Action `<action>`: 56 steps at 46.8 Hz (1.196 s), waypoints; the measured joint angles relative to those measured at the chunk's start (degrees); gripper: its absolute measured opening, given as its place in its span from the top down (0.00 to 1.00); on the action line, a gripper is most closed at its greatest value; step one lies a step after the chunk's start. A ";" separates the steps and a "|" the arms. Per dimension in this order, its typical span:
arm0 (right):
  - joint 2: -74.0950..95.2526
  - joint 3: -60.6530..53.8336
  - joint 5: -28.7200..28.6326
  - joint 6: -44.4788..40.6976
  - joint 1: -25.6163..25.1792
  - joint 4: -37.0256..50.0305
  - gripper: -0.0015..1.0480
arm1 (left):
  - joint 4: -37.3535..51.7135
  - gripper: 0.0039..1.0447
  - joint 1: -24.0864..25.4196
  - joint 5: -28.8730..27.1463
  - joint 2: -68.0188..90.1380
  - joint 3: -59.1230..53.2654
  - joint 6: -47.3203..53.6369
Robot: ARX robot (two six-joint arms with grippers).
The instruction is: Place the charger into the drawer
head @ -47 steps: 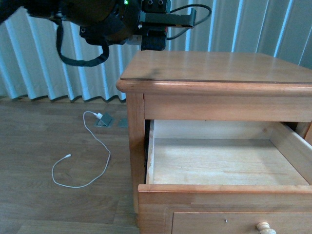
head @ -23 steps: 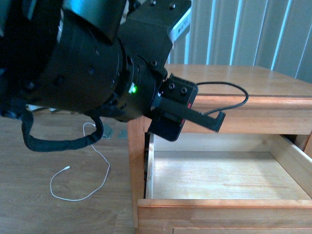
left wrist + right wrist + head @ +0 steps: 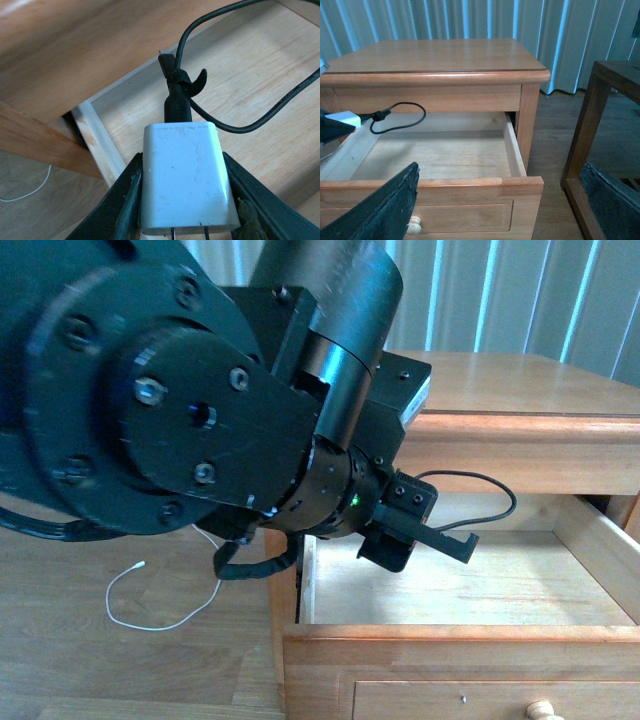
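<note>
Over the open drawer (image 3: 500, 590), the charger (image 3: 182, 175) is gripped by the left gripper (image 3: 181, 161); release is not yet done.

No readable text or labels anywhere.

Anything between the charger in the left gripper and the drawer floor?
Nothing lies on it: the drawer floor is bare wood. Only the black cable of the charger loops above it, as both wrist views show.
</note>
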 joint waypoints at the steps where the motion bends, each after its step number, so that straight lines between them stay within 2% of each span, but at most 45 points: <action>1: 0.00 0.00 0.00 0.00 0.00 0.00 0.08 | -0.04 0.62 0.00 0.11 0.90 0.72 -0.04; 10: 0.00 0.00 0.00 0.00 0.00 0.00 0.08 | -1.14 0.62 0.28 -0.04 7.67 6.71 -0.59; 15: 0.00 0.00 0.00 0.00 0.00 0.00 0.08 | -0.57 0.43 0.28 -0.79 8.09 7.32 -0.83; 21: 0.00 0.00 0.00 0.00 0.00 0.00 0.08 | 0.81 0.26 0.31 -1.92 6.54 6.86 -0.85; 25: 0.00 0.00 0.00 0.00 0.00 0.00 0.08 | 2.19 0.09 0.57 -3.78 2.03 4.44 -1.16; 27: 0.00 0.00 0.00 0.00 0.00 0.00 0.08 | 3.04 0.04 0.81 -4.98 -0.50 3.08 -1.29; 38: 0.00 0.00 0.02 0.00 0.00 0.00 0.08 | 6.01 0.06 3.93 -13.42 -15.85 -5.25 -1.92; 50: 0.00 0.00 0.00 0.00 0.00 0.00 0.08 | 5.70 0.06 5.79 -25.11 -40.41 -22.34 -2.71; 56: 0.00 0.00 0.02 0.00 0.00 0.00 0.08 | -1.38 0.06 4.83 -40.87 -57.53 -33.31 -8.57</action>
